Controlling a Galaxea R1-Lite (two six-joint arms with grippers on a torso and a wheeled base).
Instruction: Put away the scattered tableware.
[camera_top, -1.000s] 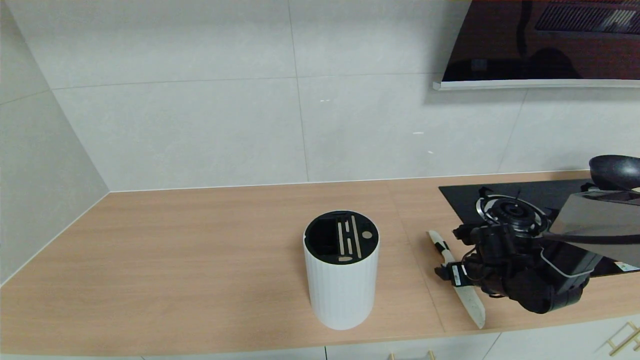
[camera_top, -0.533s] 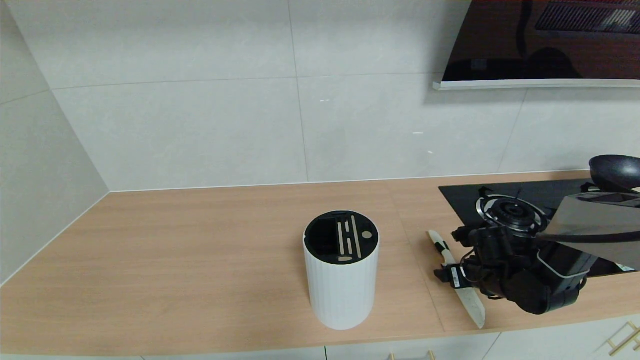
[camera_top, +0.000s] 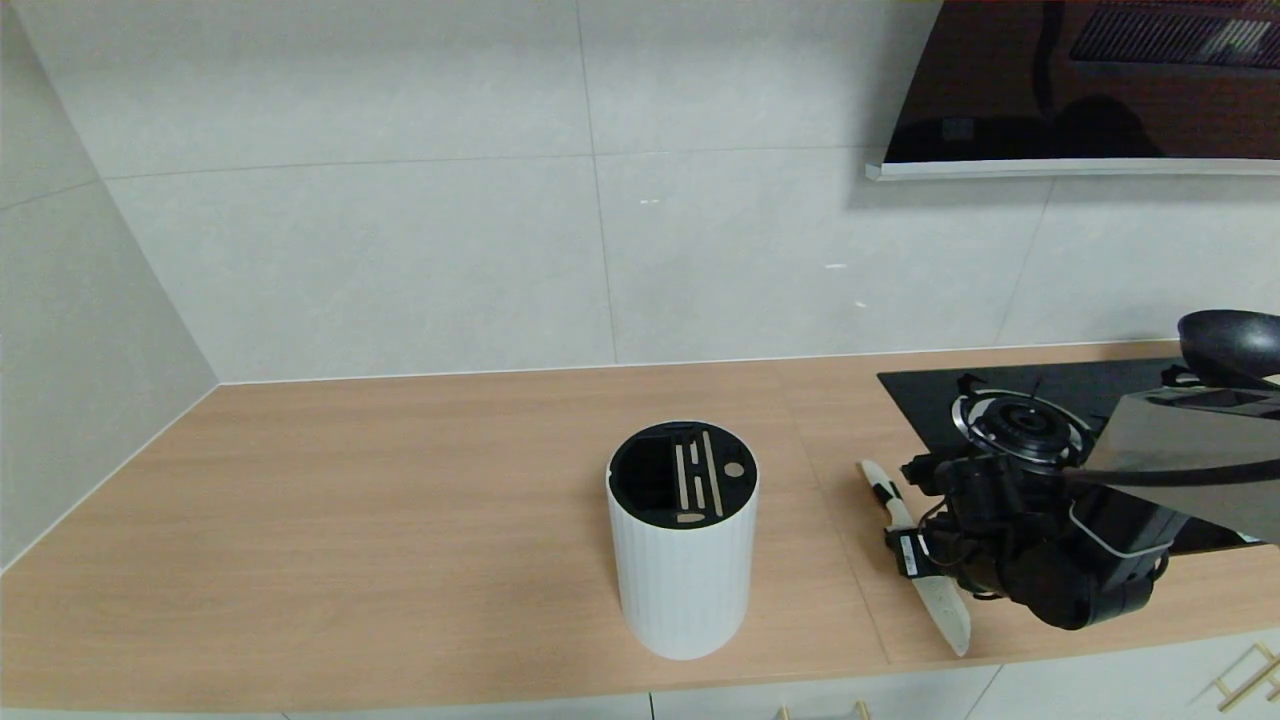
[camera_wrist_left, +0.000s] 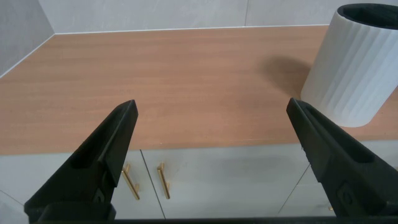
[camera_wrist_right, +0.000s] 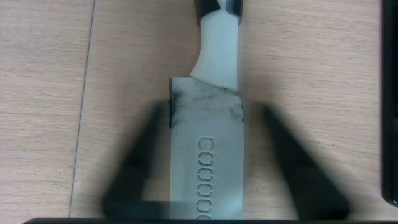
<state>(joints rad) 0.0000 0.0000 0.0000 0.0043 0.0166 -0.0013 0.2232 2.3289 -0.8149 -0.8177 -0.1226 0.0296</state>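
Head view: the right hand (camera_top: 918, 548) has not moved away from the knife block (camera_top: 683, 560) and sits low over the knife (camera_top: 942, 608). The knife lies flat on the surface (camera_top: 400, 520) right of the block, hardly shifted. Whether the hand is closed cannot be told, so the lift is judged not yet begun.

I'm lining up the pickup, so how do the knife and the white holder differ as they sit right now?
The knife lies flat on the counter, while the holder stands upright. The knife is long, thin and pale with black on its handle; the holder is a wide, ribbed white cylinder with a black slotted top. The right tool is over the knife; the holder stands apart with nothing touching it. Both rest on the counter near its front edge.
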